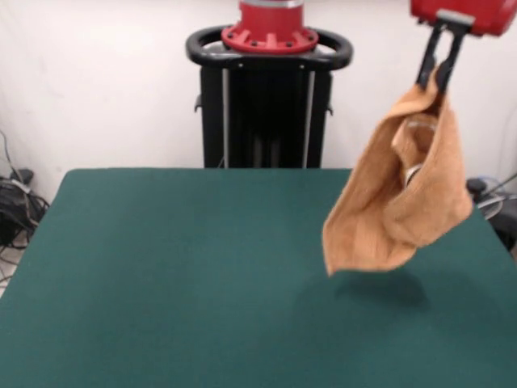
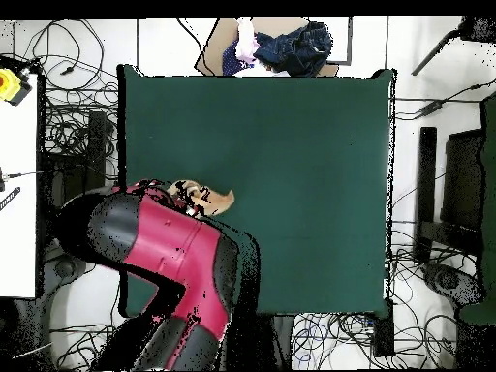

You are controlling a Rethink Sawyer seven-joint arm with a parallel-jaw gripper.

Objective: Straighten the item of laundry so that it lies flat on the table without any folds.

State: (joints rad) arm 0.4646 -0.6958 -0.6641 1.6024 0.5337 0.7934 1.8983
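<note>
None of the flattening is done: the orange terry towel (image 1: 400,202) hangs bunched in mid-air, clear of the desk (image 1: 161,275), pinched at its top by the pressed-together black fingers of the tool (image 1: 437,71). It remains to be laid down and spread. The cloth looks soft, napped and doubled into a pouch-like fold above the matte green, felt-like top.

My front camera sits across the table (image 1: 161,283), low and fairly close, facing the pedestal (image 1: 266,105) at the far side. My overhead camera looks straight down from higher up, taking in the whole table (image 2: 291,174) with the arm (image 2: 165,252) entering from the bottom. Both views share the tabletop.
</note>
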